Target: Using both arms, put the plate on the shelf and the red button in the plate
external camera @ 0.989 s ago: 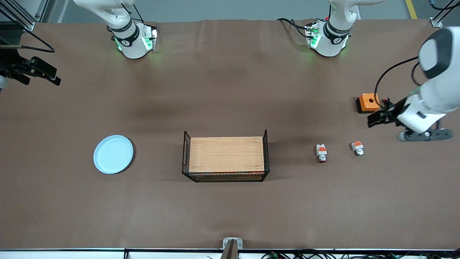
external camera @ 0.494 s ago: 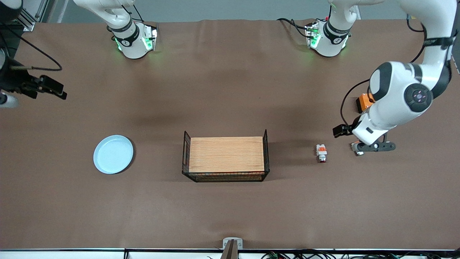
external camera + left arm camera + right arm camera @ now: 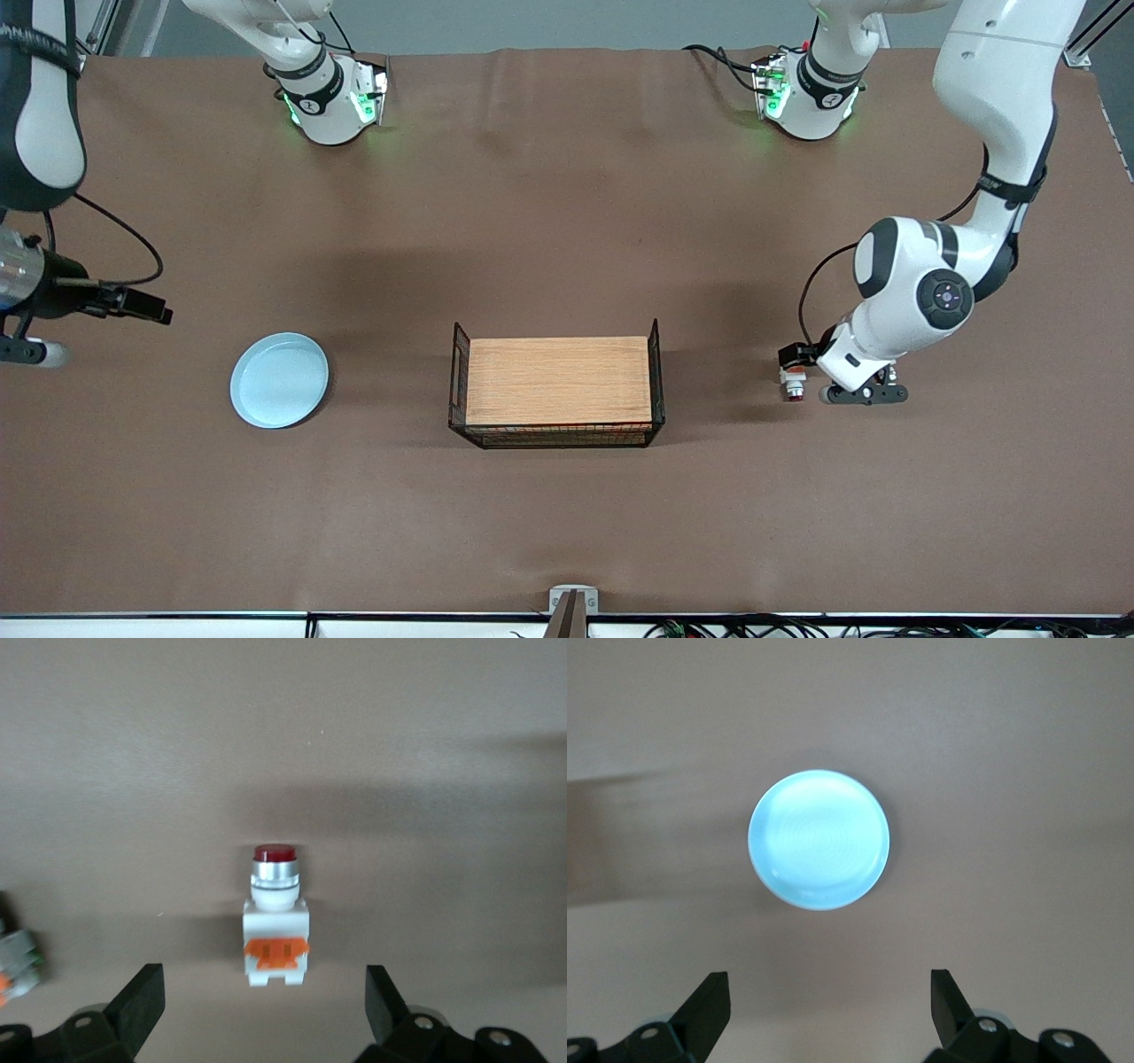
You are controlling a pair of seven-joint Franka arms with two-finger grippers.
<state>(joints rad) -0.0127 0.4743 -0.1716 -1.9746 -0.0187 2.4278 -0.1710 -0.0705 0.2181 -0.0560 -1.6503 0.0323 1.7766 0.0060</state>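
Plate: flat on the desk toward my right arm's end; my right end effector hangs open high above the desk, not yet lined up to grasp. Button: lying on the desk, framed by my open left end effector.

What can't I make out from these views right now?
- Orange box with a hole and the second small switch block: front view, not visible near the left arm; a sliver at the left wrist view's edge may be the block.
- Right arm: front view, cut off by the edge; only its fingertips show in the right wrist view.
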